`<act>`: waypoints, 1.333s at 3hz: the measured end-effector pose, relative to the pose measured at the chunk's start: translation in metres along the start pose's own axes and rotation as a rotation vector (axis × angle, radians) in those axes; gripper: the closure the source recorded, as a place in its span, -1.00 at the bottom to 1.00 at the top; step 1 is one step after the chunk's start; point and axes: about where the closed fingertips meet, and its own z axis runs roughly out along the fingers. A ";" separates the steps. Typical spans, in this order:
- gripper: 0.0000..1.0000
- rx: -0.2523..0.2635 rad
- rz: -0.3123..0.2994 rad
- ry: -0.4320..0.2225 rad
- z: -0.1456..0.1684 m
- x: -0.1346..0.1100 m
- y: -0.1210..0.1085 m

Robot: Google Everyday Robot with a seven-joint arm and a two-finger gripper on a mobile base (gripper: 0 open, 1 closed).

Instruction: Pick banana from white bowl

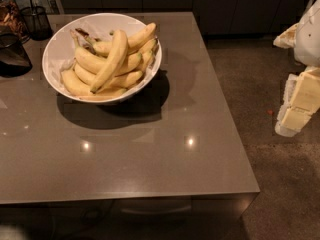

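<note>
The bowl [62,43] is set at the far left of the surface [150,154]. The banana [111,59] is laid on top of the pile in it, run diagonally from the far side towards the near left, with shorter bananas beneath and beside it. The gripper [298,104] is held well apart from it, off the right edge of the surface and above the floor; it is released, not clenched. The reach is judged not yet begun. A good approach would be made from above, with the gripper turned so that the banana's thick middle is spanned crosswise, since both ends are crowded by neighbours. A straight upward lift would be favoured, so that the pile is not dragged and the bowl is not tipped. The dark containers [15,54] at the far left should be avoided.
</note>
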 end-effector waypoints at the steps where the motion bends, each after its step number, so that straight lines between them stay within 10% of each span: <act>1: -1.00 0.000 0.000 0.000 0.000 0.000 0.000; 4: -1.00 -0.052 -0.122 0.059 0.013 -0.037 -0.042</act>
